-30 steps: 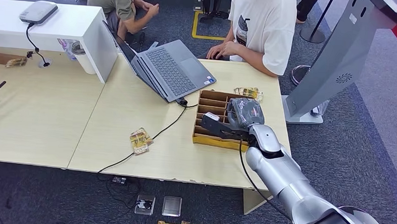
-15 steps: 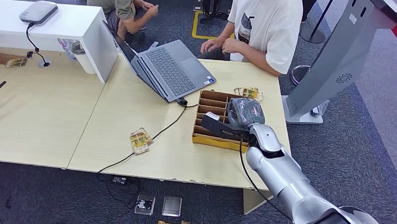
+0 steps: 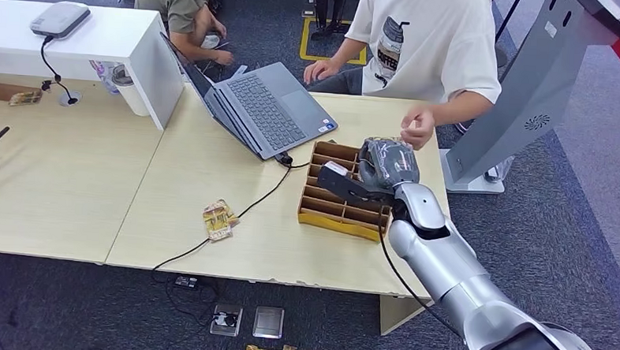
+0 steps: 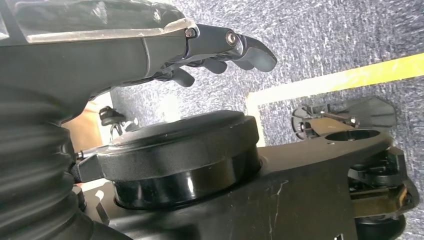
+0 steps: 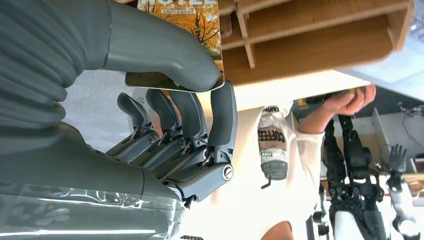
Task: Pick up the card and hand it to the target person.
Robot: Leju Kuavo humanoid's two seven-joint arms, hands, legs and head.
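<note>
Card (image 5: 185,30) sits pinched between thumb and fingers of my right hand (image 3: 370,178), above the wooden divider tray (image 3: 321,211). Person's hand (image 3: 416,132) hovers at its 1 o'clock. My left hand (image 4: 215,52) hangs with fingers curled, holding nothing.

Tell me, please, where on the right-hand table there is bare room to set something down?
Bare wood lies between the laptop and the loose cards, left of the cable, and along the front edge below the tray. It is crowded at the far right corner: tray, right hand pinching a card, and a person's hand.
</note>
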